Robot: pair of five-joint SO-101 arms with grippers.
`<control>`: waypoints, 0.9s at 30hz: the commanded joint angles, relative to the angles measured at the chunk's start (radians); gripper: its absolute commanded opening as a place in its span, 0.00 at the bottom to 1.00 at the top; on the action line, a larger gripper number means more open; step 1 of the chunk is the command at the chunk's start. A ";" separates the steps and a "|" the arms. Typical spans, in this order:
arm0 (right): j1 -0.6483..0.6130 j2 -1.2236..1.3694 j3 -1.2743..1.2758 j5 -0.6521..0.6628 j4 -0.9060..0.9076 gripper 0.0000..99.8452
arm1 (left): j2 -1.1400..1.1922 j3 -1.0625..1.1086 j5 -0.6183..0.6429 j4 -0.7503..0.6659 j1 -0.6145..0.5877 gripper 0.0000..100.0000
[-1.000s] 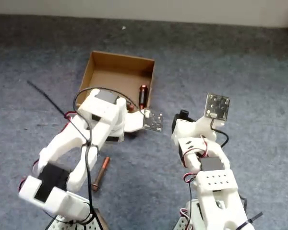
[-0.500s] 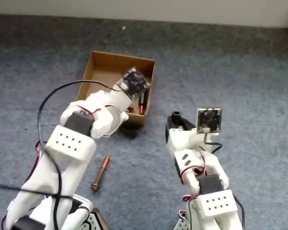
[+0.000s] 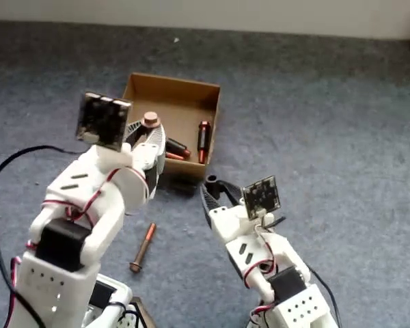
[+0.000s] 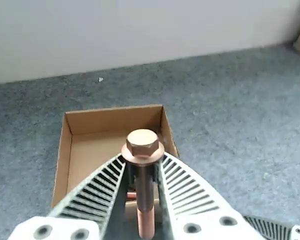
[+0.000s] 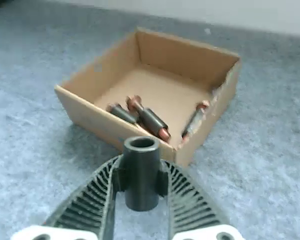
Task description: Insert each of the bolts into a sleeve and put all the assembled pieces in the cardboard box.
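My left gripper point(image 4: 142, 172) is shut on a copper bolt point(image 4: 142, 165), head up; in the high view the bolt head point(image 3: 150, 121) shows above the cardboard box's point(image 3: 138, 85) near wall. My right gripper point(image 5: 140, 175) is shut on a black sleeve point(image 5: 141, 172), upright with its open end up, in front of the box point(image 5: 95, 122); from above the sleeve point(image 3: 211, 180) stands just in front of the box's near right corner. Inside the box lie assembled pieces point(image 5: 147, 119) and one more along the right wall point(image 3: 203, 140). A loose bolt point(image 3: 143, 247) lies on the carpet.
Grey carpet point(image 3: 328, 102) covers the whole work area. A pale wall point(image 4: 140, 30) runs along the far edge. Open carpet lies to the right of the box.
The left arm rose from in front of the box, now holding a bolt upright over its near wall. The right arm moved left toward the box's near corner with the sleeve.
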 commanded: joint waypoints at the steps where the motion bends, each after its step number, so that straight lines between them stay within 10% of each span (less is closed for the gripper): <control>1: -0.079 -0.173 0.071 0.009 -0.004 0.00 | -0.102 0.016 0.114 -0.026 -0.002 0.01; 12: -0.150 -0.205 0.145 0.006 -0.004 0.00 | -0.364 0.334 0.133 -0.215 0.234 0.01; 27: -0.188 -0.205 0.145 0.012 -0.004 0.00 | -0.513 0.472 0.078 -0.334 0.237 0.01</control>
